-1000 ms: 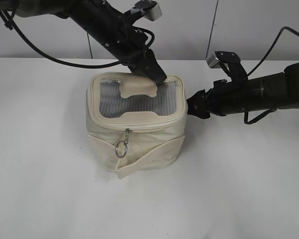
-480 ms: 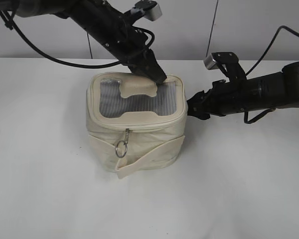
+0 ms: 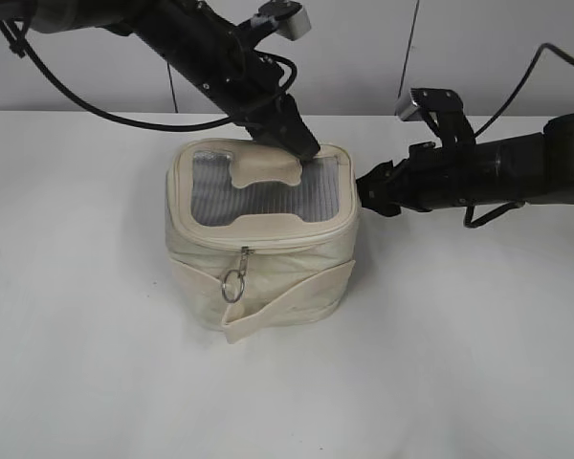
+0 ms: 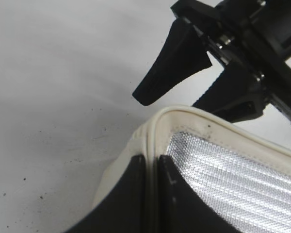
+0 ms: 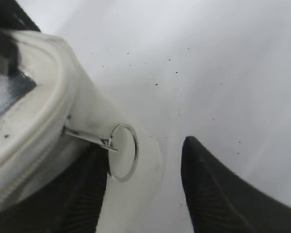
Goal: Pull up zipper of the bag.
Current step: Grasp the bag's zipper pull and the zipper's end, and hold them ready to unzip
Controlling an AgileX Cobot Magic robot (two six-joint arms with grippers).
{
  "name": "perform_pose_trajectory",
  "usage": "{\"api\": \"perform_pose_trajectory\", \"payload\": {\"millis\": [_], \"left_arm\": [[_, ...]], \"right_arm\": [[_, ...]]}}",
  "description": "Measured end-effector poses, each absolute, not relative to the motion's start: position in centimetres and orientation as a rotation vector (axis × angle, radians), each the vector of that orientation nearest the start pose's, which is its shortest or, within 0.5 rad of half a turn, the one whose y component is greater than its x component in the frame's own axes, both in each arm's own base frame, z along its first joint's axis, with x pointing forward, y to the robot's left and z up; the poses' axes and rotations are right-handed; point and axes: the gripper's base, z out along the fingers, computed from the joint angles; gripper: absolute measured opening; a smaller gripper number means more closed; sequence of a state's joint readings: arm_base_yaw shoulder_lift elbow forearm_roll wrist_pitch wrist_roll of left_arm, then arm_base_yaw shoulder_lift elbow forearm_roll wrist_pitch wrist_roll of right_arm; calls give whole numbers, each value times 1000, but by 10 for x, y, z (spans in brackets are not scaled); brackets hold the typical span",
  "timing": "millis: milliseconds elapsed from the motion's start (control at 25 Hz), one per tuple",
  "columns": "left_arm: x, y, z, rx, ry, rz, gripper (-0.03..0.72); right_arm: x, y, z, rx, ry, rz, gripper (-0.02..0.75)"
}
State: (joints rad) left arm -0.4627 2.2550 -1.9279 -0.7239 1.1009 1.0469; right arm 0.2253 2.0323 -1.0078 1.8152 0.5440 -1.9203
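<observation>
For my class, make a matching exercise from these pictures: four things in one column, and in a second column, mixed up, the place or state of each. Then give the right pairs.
Things
1. left hand
2. right hand
3. front ring pull
4. mesh window

Places or states
A. hangs loose on the bag's front, no hand near it
B. pinches the lid's back rim, fingers together
C. grey, set in the lid's top
D. open at the bag's right side, a second ring pull between its fingers

Pairs: 1-B, 2-D, 3-A, 4-C
</observation>
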Motion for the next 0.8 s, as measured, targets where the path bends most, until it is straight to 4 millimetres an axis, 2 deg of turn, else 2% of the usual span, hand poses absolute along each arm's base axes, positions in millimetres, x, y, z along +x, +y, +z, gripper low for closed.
{"api": "perform_pose_trajectory", "payload": {"millis": [240, 680, 800], "left_arm": [[408, -263, 210, 1526, 2134, -800, 41], [408, -264, 210, 1525, 2135, -801, 41], [408, -264, 210, 1525, 2135, -801, 41]], "right_arm": [[364, 124, 110, -577, 2296, 602, 396], [359, 132, 114, -667, 2236, 710, 390], [359, 133, 114, -696, 2219, 710, 350]]}}
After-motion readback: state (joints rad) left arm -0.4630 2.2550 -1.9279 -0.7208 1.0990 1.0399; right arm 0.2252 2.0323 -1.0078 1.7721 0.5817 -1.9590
